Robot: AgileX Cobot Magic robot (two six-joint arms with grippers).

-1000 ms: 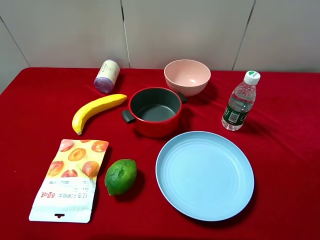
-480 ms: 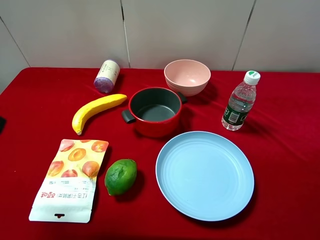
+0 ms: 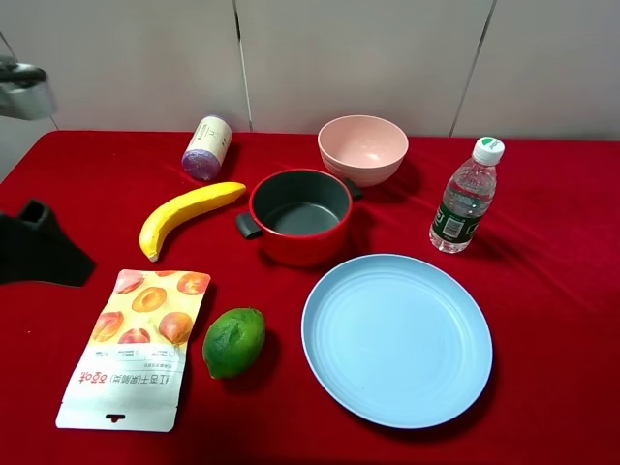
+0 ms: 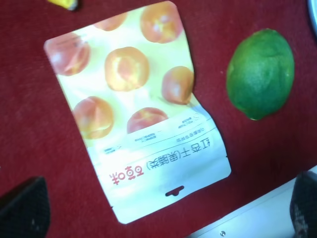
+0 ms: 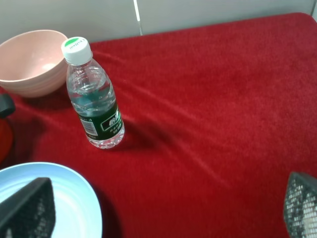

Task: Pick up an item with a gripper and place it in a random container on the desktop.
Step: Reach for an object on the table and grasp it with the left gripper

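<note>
On the tabletop (image 3: 552, 291), draped in bright red cloth, the small round green lime with bumpy skin (image 3: 233, 342) (image 4: 260, 74) lies on the cloth at about 7 o'clock from the small red pot with a dark grey inside (image 3: 300, 250), well apart from it. It is just beside the printed white snack pouch with peach pictures (image 3: 136, 347) (image 4: 138, 114), with a narrow strip of cloth between them. Nothing grips the lime. The left tool (image 4: 163, 208) hangs above the pouch and lime with its two black fingers spread wide and nothing between them. In the high view, a black part of the left arm (image 3: 39, 250) shows at the 9 o'clock edge. The right tool (image 5: 164, 206) is likewise spread wide and holds nothing, over the cloth near the clear plastic water bottle with a white cap (image 3: 466, 199) (image 5: 94, 104). That bottle stands upright at 3 o'clock from the pot. The yellow banana (image 3: 189, 215) lies at the pot's 9 o'clock, the pale pink bowl (image 3: 363, 172) (image 5: 29, 62) at its 1 o'clock, and the round light blue plate (image 3: 397, 339) (image 5: 59, 198) at its 5 o'clock. A small purple roll (image 3: 207, 147) lies at 11 o'clock.
</note>
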